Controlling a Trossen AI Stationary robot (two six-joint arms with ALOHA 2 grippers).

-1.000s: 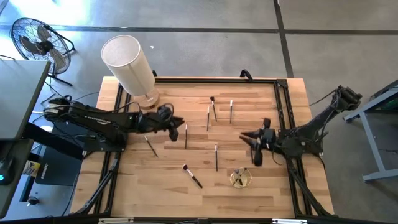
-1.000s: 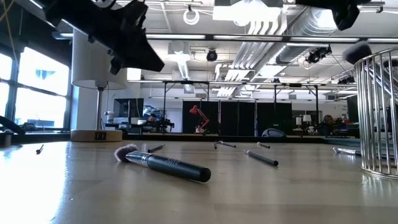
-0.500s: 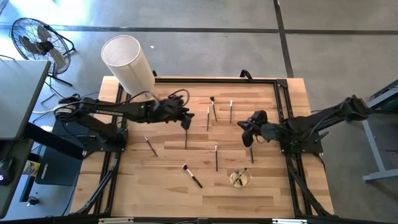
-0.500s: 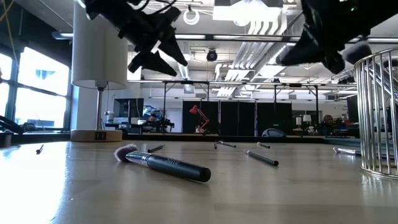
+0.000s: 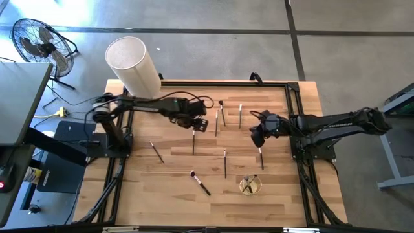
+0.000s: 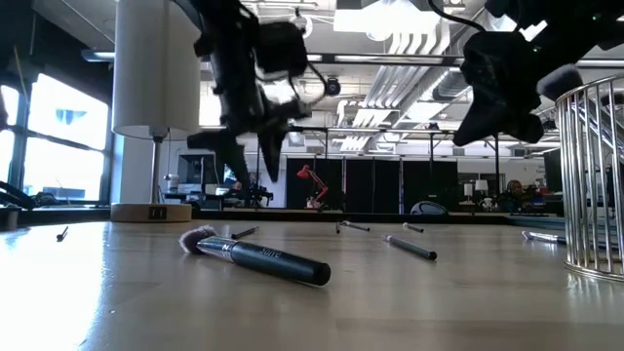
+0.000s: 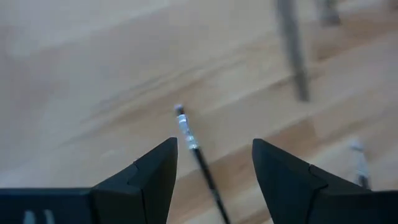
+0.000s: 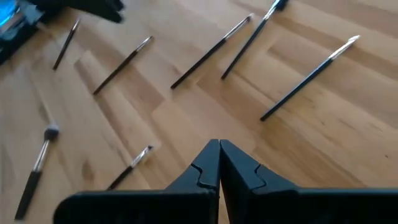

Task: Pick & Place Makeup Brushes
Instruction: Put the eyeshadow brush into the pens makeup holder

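My left gripper [image 5: 195, 122] hangs above the middle of the bench [image 5: 142, 188], a little toward the far edge, with its fingers [image 7: 152, 177] about half open and nothing between them. Through the left wrist camera I see one thin brush [image 7: 198, 155] lying on the wood right below the gap, its pale tip pointing away from the fingers. From above, that is the dark brush [image 5: 193, 141] lying just nearer than the gripper.

My right gripper [image 5: 257, 137] is over the right half of the bench, pinched fully closed and holding nothing; the right wrist camera shows its two fingers [image 8: 219, 163] pressed together above bare wood. A slim brush [image 5: 261, 157] lies just nearer than it on the bench.

The other brushes are scattered on the wood. Three lie near the far edge between the two grippers: a dark-tipped one [image 5: 222, 110], a pale one [image 5: 216, 123] beside it, and another [image 5: 240, 116] to their right. One short brush [image 5: 156, 151] lies toward the left edge, one [image 5: 224, 163] lies near the centre, and a thicker brush with a black handle [image 5: 200, 183] sits toward the near edge. A wire cup [image 5: 250, 185] stands near the near right corner with brushes in it; I cannot tell how many.

A white lamp [image 5: 134, 68] stands at the far left corner.
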